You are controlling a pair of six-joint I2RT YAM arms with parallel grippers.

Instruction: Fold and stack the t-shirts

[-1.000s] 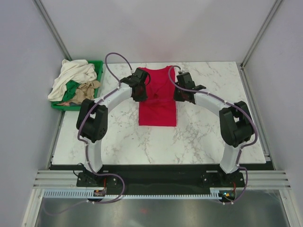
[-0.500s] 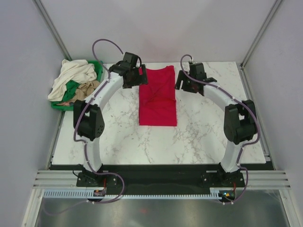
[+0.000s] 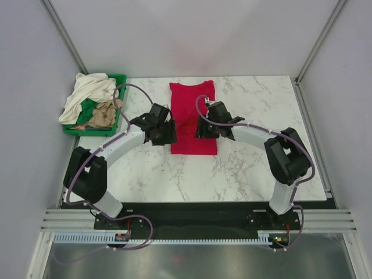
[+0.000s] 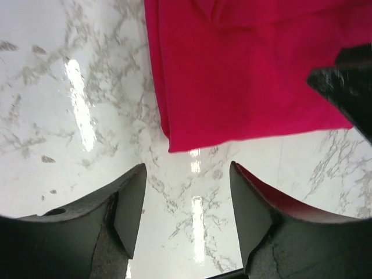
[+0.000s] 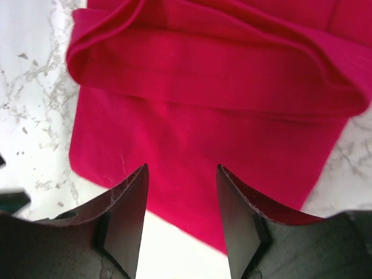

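The crimson-red t-shirt [image 3: 193, 119] lies flat on the marble table as a long strip folded lengthwise, running from far to near. My left gripper [image 3: 165, 133] is open and empty beside the shirt's near left edge. In the left wrist view my left gripper [image 4: 186, 174] hangs over bare marble just off the red shirt's [image 4: 244, 75] near left corner. My right gripper [image 3: 203, 129] is open and empty over the shirt's near right part. In the right wrist view my right gripper [image 5: 182, 174] is above the red shirt's [image 5: 203, 122] near hem, with a folded layer beyond. A cream-white t-shirt [image 3: 87, 93] and a tan-beige t-shirt [image 3: 104, 111] lie heaped in the tray.
The green plastic tray [image 3: 122, 81] stands at the table's far left corner. Grey enclosure walls and metal posts ring the table. The right gripper's black body [image 4: 349, 81] shows at the right edge of the left wrist view. Bare marble [image 3: 261, 104] lies right of the shirt.
Both arms have pulled back from the far end of the red shirt towards its near half and closer together. The shirt lies flat and has barely moved.
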